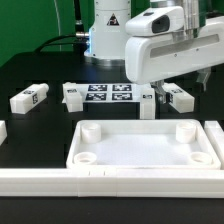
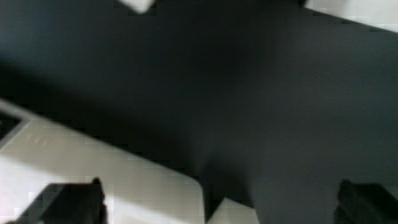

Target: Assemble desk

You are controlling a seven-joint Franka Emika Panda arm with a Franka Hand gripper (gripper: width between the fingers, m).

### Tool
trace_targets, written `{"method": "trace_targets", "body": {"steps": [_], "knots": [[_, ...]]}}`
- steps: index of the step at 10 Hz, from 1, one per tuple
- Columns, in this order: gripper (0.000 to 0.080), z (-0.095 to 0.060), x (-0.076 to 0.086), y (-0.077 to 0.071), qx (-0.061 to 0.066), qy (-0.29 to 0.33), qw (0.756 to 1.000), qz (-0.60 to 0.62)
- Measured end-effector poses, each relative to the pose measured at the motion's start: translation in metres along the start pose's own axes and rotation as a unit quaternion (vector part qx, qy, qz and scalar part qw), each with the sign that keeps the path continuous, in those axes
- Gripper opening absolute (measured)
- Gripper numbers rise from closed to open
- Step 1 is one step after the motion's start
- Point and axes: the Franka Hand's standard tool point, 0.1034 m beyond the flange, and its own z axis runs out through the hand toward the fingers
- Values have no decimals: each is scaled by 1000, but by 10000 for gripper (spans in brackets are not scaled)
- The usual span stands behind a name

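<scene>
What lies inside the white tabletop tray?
Inside the tabletop only its four round corner sockets show, all empty. The near rim hides the floor's front strip.

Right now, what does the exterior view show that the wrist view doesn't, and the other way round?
Only the exterior view shows the whole desk tabletop, a leg on that view's left, another leg on its right, the marker board between them, and the white arm. Only the wrist view shows the two dark fingers up close, wide apart with nothing between them. Both show the black table and the open gripper above it.
</scene>
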Motion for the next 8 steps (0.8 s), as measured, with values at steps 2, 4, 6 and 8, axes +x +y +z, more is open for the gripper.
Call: {"method": "trace_targets", "body": {"steps": [2, 4, 6, 8], "knots": [[649, 0, 0, 1, 3, 1, 999, 51], [649, 0, -1, -1, 6, -12, 999, 51], [649, 0, -11, -36, -4, -66, 994, 92], [649, 3, -20, -35, 5, -136, 986, 95]]}}
